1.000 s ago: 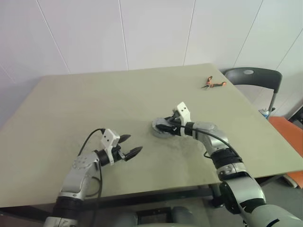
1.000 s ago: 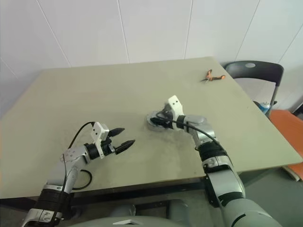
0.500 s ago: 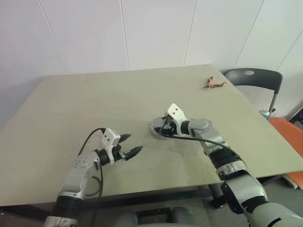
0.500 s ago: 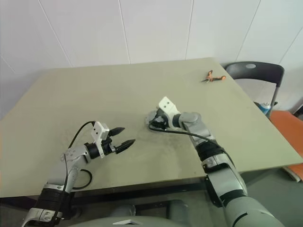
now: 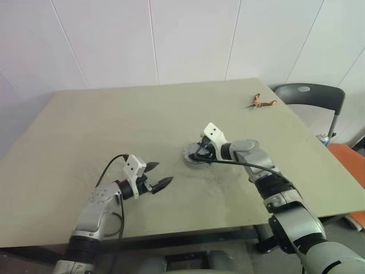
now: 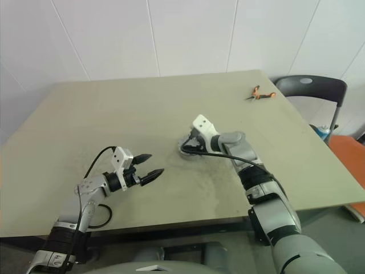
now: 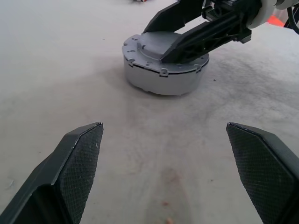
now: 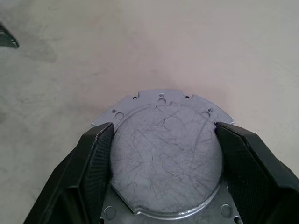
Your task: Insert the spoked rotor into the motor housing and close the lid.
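Round grey metal lid [image 7: 164,49] sits atop the grey cylindrical motor housing [image 7: 159,78] mid beige table [image 5: 114,131], right gripper [image 8: 161,154] clasps the lid's raised centre, left gripper [image 5: 157,176] hovers nearby, fingers spread, empty

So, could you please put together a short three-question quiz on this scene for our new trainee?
1. True or false: the lid sits on top of the motor housing.
2. Which hand has a finger on either side of the lid's raised centre? A) the left hand B) the right hand
3. Fill in: the left hand's fingers are spread ____ above the bare table.

Key: 1. true. 2. B. 3. open.
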